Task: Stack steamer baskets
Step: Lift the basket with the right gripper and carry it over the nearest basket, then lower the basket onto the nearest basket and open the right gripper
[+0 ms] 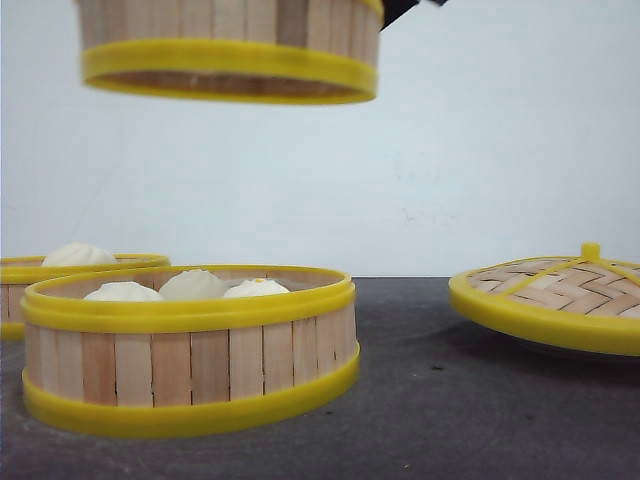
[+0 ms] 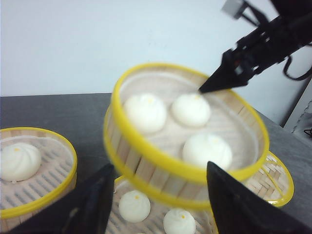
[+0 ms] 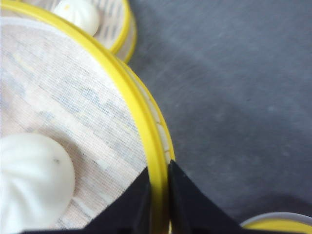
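The right gripper (image 3: 158,195) pinches the rim of a bun-filled steamer basket (image 1: 230,50), held in the air above another basket (image 1: 190,350) on the table; the left gripper (image 2: 156,200) is spread — empty.

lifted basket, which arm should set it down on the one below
Right. The right gripper is shut on the lifted basket's rim, above the lower basket. The left gripper is open, holding nothing.
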`<state>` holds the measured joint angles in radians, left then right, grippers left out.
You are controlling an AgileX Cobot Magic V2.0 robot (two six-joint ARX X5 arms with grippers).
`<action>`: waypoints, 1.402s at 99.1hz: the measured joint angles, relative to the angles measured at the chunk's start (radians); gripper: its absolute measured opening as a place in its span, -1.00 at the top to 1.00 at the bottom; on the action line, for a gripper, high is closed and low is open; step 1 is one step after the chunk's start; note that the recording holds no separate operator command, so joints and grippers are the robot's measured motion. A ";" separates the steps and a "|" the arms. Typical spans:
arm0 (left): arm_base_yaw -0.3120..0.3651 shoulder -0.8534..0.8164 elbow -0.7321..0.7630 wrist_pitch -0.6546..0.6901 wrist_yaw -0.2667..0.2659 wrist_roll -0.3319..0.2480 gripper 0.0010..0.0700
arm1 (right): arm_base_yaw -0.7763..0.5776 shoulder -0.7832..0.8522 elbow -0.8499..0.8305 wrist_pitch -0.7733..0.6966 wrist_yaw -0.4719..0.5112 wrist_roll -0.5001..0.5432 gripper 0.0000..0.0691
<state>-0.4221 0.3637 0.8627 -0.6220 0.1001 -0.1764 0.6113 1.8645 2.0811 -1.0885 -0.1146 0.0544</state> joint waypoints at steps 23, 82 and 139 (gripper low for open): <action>0.000 0.000 0.000 -0.003 0.000 0.000 -0.01 | 0.042 0.039 -0.072 0.037 0.028 -0.007 0.93; 0.000 0.000 0.000 -0.003 0.000 0.000 -0.01 | 0.052 0.046 -0.368 0.266 0.029 0.001 0.93; 0.000 0.000 0.000 -0.003 0.000 0.000 -0.01 | 0.069 0.046 -0.369 0.234 0.040 0.002 0.93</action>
<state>-0.4221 0.3637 0.8627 -0.6247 0.1001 -0.1764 0.6807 1.9102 1.7119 -0.8543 -0.0750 0.0559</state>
